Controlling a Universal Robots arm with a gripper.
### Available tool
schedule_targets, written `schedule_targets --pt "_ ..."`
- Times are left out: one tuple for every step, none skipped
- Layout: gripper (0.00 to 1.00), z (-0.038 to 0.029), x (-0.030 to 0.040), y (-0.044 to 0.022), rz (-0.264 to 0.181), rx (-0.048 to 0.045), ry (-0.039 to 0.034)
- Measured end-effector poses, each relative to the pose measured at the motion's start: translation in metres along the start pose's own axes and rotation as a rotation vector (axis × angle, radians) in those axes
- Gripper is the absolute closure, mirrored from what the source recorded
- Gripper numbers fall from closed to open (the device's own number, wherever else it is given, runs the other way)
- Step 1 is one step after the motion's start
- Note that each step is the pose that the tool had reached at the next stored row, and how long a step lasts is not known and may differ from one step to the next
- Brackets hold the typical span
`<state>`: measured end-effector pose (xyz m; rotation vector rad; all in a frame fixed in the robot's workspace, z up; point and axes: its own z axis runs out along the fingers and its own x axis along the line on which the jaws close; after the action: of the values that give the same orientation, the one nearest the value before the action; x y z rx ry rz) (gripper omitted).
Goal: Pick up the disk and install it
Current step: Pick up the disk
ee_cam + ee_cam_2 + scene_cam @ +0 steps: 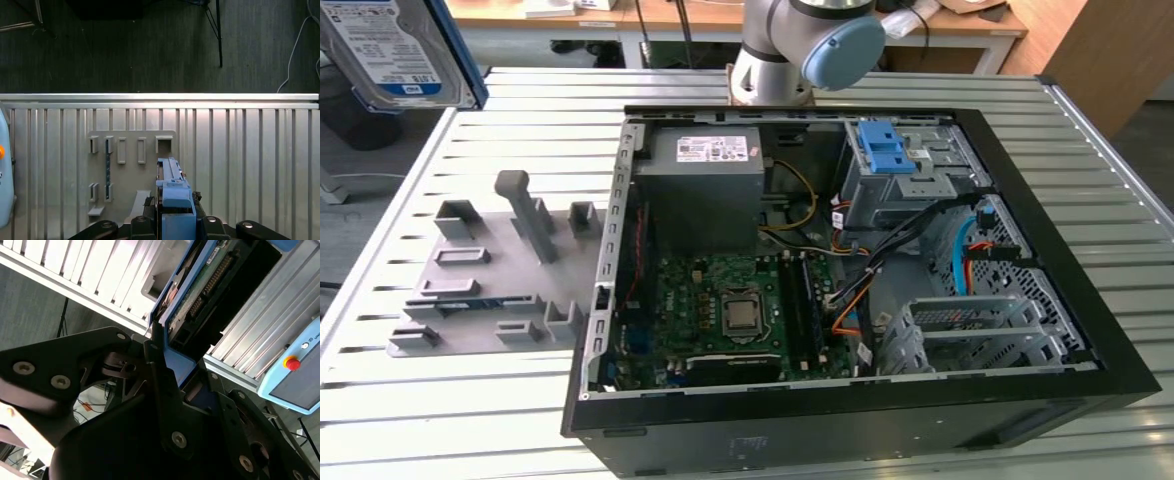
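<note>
Fingers [159, 380] of my gripper [172, 207] pinch the disk [403, 50] by its blue carrier bracket and hold it in the air, off every surface. In the exterior view the disk hangs at the far left, label side showing, over the edge of the slatted aluminium table [520, 110] and well apart from the open computer case [1067, 390]. That black case lies on its side on the table, in front of the base of my arm [807, 45]. Just beside the case, on the exterior view's left, lies a grey fixture plate [480, 290] with upright holders. Inside the case, a grey power-supply box [707, 170] sits next to the metal drive cage [921, 185], which carries a blue latch [887, 150]. The green motherboard [720, 320] lies below the power supply. In the first wrist view the disk appears edge-on between my fingers, with the fixture plate on the slats behind it. In the second wrist view its connector end faces up toward the camera, near a light-blue pendant [295, 375] with a red button.
</note>
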<state>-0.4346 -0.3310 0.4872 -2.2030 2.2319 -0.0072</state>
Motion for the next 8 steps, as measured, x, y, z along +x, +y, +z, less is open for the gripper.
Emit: schedule_targets --pt "0.64 0.0 0.0007 0.0 0.0 0.0 0.0" --pt "0.64 0.0 0.0016 0.0 0.0 0.0001 0.0" --pt "0.64 0.0001 0.0029 -0.0001 0.0 0.0002 -0.0001" --pt "0.64 0.0 0.0043 -0.0001 0.0 0.0001 -0.0001" --pt "0.64 0.0001 0.0057 -0.0001 0.0 0.0001 -0.0001" --pt "0.64 0.0001 0.0074 -0.0001 0.0 0.0002 -0.0001" --pt "0.64 0.0001 0.0091 -0.0002 0.0 0.0001 -0.0001" --pt "0.64 0.0 0.0109 -0.0002 0.0 0.0 0.0"
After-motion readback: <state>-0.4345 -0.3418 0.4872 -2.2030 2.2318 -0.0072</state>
